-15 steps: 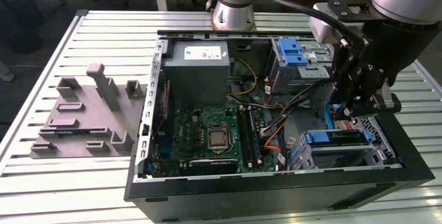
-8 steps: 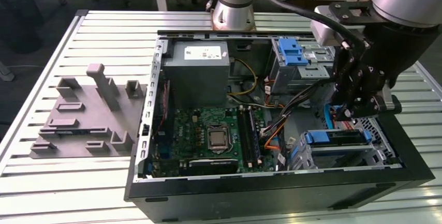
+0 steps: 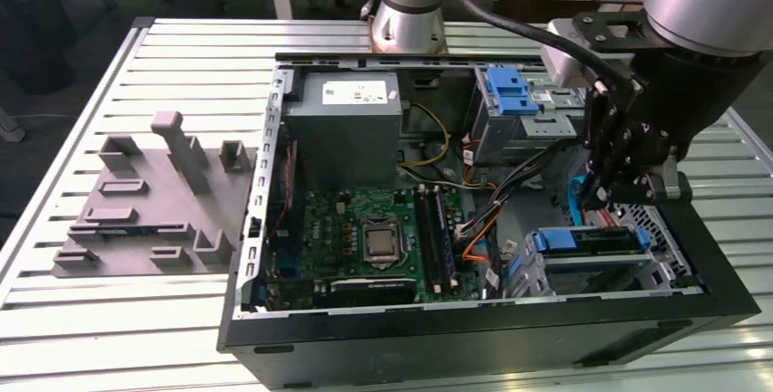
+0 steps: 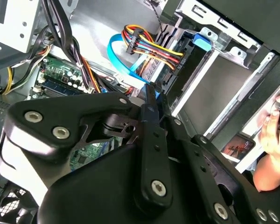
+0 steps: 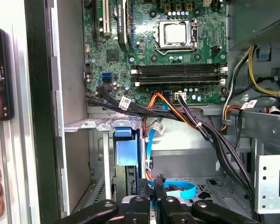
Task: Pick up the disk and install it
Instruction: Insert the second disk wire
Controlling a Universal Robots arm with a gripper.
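Note:
The disk [image 3: 585, 242] sits in the metal drive cage [image 3: 658, 270] at the front corner of the open computer case, on the exterior view's right. Its blue carrier frame faces up. The carrier's blue end [image 5: 127, 151] stands in the bay slot in the first wrist view and shows as a blue tab [image 4: 202, 40] in the second wrist view. My gripper [image 3: 607, 195] hangs just above and behind the cage, shut with nothing between its fingers [image 5: 144, 186]. The fingertips [image 4: 150, 95] stand close to a looping blue data cable [image 5: 179, 189].
The case holds a motherboard [image 3: 368, 238], a grey power supply box [image 3: 350, 120] and a blue latch on a ribbed cage [image 3: 509, 93]. Bundled cables [image 5: 186, 116] cross near the bay. A grey fixture [image 3: 151, 202] lies on the table. A person's hand [image 4: 272, 135] rests beside a phone [image 5: 0, 74].

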